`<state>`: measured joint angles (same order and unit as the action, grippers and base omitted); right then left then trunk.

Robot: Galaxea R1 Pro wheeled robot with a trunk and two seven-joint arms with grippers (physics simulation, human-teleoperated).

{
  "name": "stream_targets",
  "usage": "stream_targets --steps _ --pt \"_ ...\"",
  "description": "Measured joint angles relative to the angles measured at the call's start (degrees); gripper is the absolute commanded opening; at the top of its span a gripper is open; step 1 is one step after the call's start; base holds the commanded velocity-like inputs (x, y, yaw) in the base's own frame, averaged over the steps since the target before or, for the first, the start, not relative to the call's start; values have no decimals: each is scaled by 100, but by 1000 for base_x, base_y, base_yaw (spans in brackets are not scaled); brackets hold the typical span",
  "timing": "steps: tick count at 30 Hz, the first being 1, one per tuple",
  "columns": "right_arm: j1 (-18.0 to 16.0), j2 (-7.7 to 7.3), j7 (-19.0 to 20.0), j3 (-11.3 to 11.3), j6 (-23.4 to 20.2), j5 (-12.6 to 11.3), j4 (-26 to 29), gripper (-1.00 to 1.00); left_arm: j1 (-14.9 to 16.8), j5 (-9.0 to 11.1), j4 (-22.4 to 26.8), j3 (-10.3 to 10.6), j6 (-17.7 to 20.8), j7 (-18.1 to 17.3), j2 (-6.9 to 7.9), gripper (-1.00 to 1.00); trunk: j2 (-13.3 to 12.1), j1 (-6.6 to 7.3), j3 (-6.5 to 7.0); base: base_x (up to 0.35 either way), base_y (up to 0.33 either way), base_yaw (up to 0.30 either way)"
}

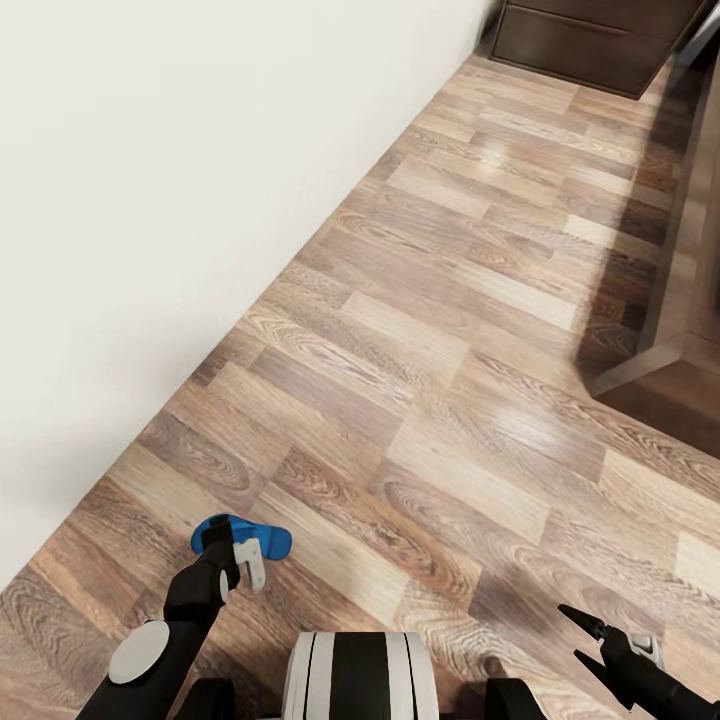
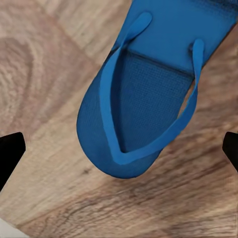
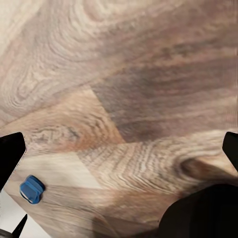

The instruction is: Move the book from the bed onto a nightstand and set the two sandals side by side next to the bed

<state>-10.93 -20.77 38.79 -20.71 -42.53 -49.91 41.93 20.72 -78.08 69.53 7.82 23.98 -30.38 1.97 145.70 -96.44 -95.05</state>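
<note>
We are hovering our left pincer (image 2: 119,148), spread wide and empty, directly over the blue flip-flop (image 2: 148,94) lying flat on the wood-plank floor (image 2: 44,64), judging it light, floppy, and best pinched across its raised straps.

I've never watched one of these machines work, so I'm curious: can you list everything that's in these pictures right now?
Sandal: one, bright blue, flat on the floor near the wall, right under the left gripper; its straps show in the left wrist view.
Floor: one, light brown wood planks.
Wall: one, white, along the left side of the head view.
Cabinet: one, dark brown, at the far end by the wall.
Wooden furniture edge: one, brown, at the right; what it is cannot be told.
Left gripper: one, black and white, open above the sandal.
Right gripper: one, black, open over bare floor.
</note>
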Motion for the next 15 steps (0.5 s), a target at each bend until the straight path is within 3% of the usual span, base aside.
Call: stream_targets --steps 8,15 --pt "0 0 1 0 0 0 0 100 0 6 1 0 -2 5 -3 100 0 1 0 249 0 0" --pt "-1 -1 0 -1 0 0 0 100 0 1 -6 1 -4 3 -15 100 0 -1 0 89 0 0"
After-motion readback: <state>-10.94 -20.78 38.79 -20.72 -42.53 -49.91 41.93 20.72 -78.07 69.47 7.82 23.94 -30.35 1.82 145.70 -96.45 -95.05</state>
